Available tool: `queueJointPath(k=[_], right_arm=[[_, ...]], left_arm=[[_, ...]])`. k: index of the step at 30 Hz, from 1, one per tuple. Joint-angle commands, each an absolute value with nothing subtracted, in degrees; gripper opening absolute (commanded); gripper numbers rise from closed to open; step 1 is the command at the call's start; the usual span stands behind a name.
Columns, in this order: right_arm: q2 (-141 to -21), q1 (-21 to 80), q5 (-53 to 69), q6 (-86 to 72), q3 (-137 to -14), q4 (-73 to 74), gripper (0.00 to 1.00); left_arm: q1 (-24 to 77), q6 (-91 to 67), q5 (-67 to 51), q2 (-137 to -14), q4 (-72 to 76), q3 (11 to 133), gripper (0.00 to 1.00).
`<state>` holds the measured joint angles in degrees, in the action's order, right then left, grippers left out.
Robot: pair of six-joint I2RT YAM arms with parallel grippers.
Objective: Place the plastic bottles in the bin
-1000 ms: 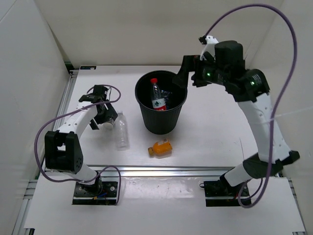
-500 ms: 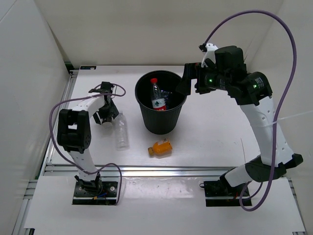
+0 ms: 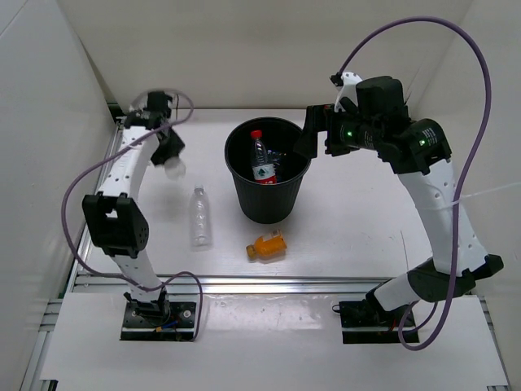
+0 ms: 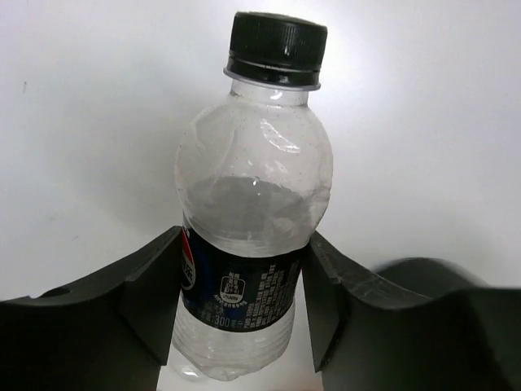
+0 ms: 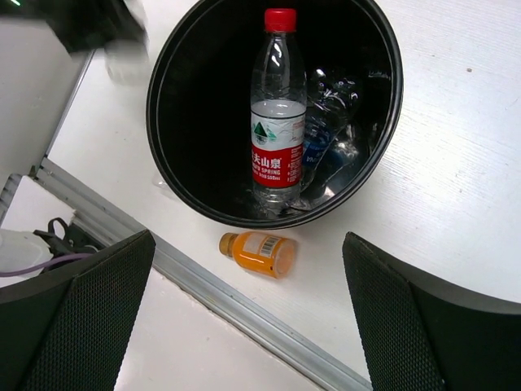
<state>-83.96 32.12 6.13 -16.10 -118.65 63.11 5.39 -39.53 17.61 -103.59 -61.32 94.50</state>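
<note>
In the left wrist view my left gripper (image 4: 244,285) is shut on a clear bottle (image 4: 252,187) with a black cap and a dark label. Both fingers press on the label. From above, the left gripper (image 3: 168,153) hangs over the table's back left with the blurred bottle (image 3: 176,169) in it. The black bin (image 3: 247,198) holds a red-cap bottle (image 3: 260,156) and a blue-label bottle (image 5: 321,145). A clear white-cap bottle (image 3: 200,216) and a short orange bottle (image 3: 267,246) lie on the table. My right gripper (image 3: 313,130) is open and empty above the bin's right rim (image 5: 163,175).
White walls enclose the table on the left, back and right. An aluminium rail (image 3: 269,283) runs along the near edge, just in front of the orange bottle (image 5: 260,253). Purple cables loop from both arms.
My left gripper shut on the black-cap bottle and carried it up and toward the back left, away from the lying white-cap bottle. The right arm shifted slightly, then held still.
</note>
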Motion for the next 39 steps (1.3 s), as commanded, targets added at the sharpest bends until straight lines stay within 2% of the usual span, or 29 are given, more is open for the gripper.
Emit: queueJointPath(k=[1, 3, 5, 8, 12, 14, 15, 17, 20, 22, 23, 24, 26, 27, 31, 34, 39], right_arm=[[-84.4, 32.3, 6.3, -15.6, -118.5, 62.1, 1.0], [-85.4, 32.3, 6.3, -16.2, -117.9, 62.1, 1.0], [-86.0, 32.3, 6.9, -16.2, -117.9, 62.1, 1.0], [-86.6, 32.3, 6.4, -16.7, -117.9, 62.1, 1.0], [-86.6, 32.3, 3.1, -17.2, -119.0, 62.1, 1.0], [-86.6, 32.3, 0.8, -17.2, -119.0, 62.1, 1.0], [-86.0, 32.3, -0.1, -17.2, -119.0, 62.1, 1.0], [-85.3, 32.3, -2.0, -17.2, -119.0, 62.1, 1.0], [-84.0, 32.3, -6.2, -17.2, -118.4, 62.6, 1.0], [-82.6, 31.6, -7.0, -17.2, -117.2, 62.6, 1.0], [-82.6, 31.6, -7.6, -17.2, -116.4, 62.6, 1.0], [-81.9, 30.9, -7.6, -17.2, -114.9, 62.6, 1.0], [-81.9, 30.9, -7.6, -17.2, -114.3, 62.6, 1.0], [-81.9, 30.4, -7.6, -17.2, -114.3, 63.1, 1.0], [-81.9, 30.4, -5.8, -17.8, -113.2, 63.1, 1.0], [-82.4, 29.9, -5.0, -17.8, -113.2, 63.1, 1.0], [-83.8, 29.9, -1.3, -18.3, -113.2, 62.6, 1.0]], left_arm=[[7.9, -43.1, 19.1, -96.8, -68.3, 115.0, 0.37], [10.0, -43.6, 15.3, -94.2, -65.8, 118.3, 0.37], [12.6, -43.1, 8.5, -91.6, -56.8, 115.8, 0.37], [21.6, -41.5, 7.6, -89.7, -50.4, 112.9, 0.4], [30.3, -37.7, 5.9, -93.5, -50.4, 112.3, 0.4], [34.2, -35.7, 5.9, -95.2, -50.4, 114.6, 0.47], [35.1, -34.6, 5.9, -96.0, -50.4, 115.6, 0.55], [35.7, -33.3, 8.9, -98.5, -55.0, 121.8, 1.0], [33.9, -32.6, 14.7, -97.4, -60.5, 126.5, 1.0], [31.4, -32.6, 17.7, -93.0, -57.7, 121.1, 1.0], [28.7, -33.7, 22.4, -87.4, -53.7, 116.9, 1.0], [27.1, -34.9, 24.1, -84.4, -51.4, 107.5, 1.0], [22.8, -39.6, 26.3, -76.3, -47.7, 97.6, 1.0], [21.5, -41.1, 26.4, -73.8, -46.5, 87.7, 1.0], [14.9, -46.1, 20.4, -65.8, -41.9, 69.1, 1.0], [12.7, -44.5, 15.4, -65.2, -40.8, 60.6, 1.0], [11.8, -38.6, 8.4, -66.4, -33.4, 53.4, 1.0]])
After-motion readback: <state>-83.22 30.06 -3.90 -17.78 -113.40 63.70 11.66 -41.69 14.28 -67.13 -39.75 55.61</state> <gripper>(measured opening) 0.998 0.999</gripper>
